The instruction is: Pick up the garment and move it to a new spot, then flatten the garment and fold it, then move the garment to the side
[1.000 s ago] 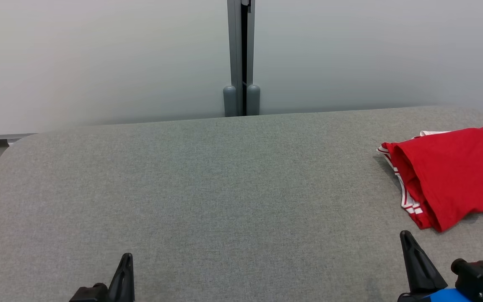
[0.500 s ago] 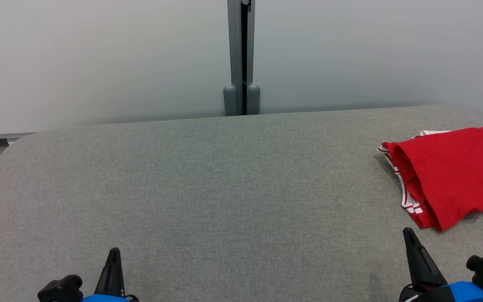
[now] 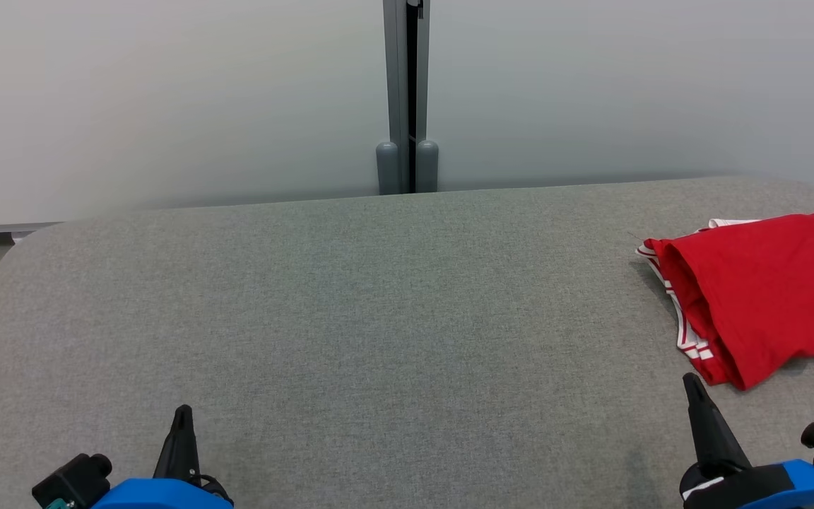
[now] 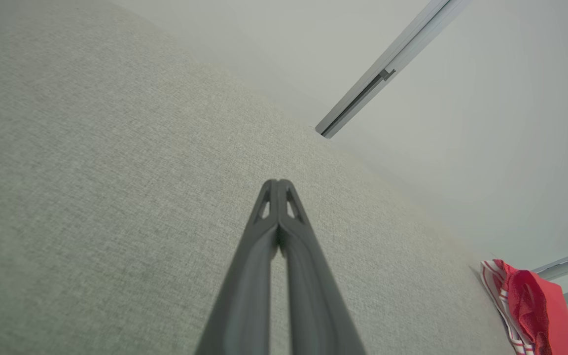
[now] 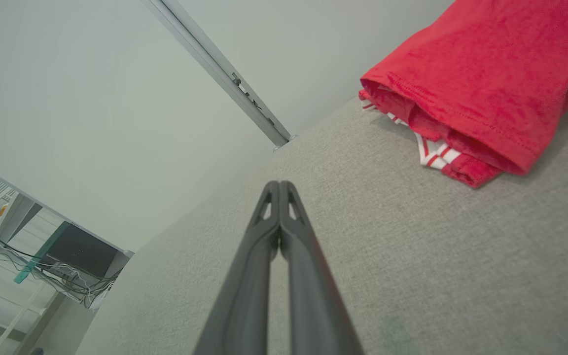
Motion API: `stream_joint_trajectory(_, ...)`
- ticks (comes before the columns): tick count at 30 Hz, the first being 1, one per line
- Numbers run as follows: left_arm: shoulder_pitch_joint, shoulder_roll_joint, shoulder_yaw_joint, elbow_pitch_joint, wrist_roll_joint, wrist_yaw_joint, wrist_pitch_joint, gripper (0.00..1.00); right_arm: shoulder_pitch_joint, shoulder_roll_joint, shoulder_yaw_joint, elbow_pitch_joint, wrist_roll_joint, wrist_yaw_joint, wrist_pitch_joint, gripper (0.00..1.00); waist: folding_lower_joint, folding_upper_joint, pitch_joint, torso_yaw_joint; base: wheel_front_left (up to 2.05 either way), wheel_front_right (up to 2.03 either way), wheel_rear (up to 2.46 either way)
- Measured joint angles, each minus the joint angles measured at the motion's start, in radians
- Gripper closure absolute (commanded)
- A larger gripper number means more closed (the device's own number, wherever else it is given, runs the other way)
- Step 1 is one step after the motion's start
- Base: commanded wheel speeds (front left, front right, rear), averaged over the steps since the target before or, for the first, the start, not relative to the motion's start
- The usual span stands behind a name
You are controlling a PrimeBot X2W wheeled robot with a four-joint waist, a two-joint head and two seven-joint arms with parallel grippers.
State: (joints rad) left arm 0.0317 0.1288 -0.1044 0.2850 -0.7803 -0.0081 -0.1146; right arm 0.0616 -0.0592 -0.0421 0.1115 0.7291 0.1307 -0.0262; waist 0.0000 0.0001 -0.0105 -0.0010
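Moved: left gripper (image 3: 181, 413) outward, away from grey upright post (image 3: 407, 92); right gripper (image 3: 691, 383) slightly outward too; folded red garment with white-striped trim (image 3: 760, 290) not at all.
Fingers (image 5: 257, 266): both pairs pressed together, holding nothing.
Garment place: flat on grey fabric tabletop (image 3: 379, 297), far right of post.
Bearing: just ahead-right of right gripper, apart; striped edge toward post; long axis unclear.
Nearer arm: right.
Stage, judged: folded and set aside.
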Motion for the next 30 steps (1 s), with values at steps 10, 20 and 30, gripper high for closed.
stream_joint_trajectory(10, -0.02, -0.011, 0.033, -0.007, -0.126, -0.019, 0.035, 1.0, -0.024, -0.003, -0.004, 0.021, 0.139, 0.0, 0.016, 1.0, 0.0, 0.0, 0.001, 0.0, 0.0, 0.0, 0.0)
stream_joint_trajectory(20, -0.039, -0.022, 0.063, -0.011, -0.24, -0.036, 0.067, 1.0, -0.048, -0.005, -0.009, 0.038, 0.264, 0.0, 0.031, 1.0, 0.0, 0.0, 0.003, 0.0, 0.0, 0.0, 0.0)
stream_joint_trajectory(30, -0.057, -0.033, 0.091, -0.016, -0.342, -0.049, 0.096, 1.0, -0.069, -0.006, -0.015, 0.055, 0.377, 0.0, 0.045, 1.0, 0.0, 0.0, 0.004, 0.0, 0.0, 0.0, 0.0)
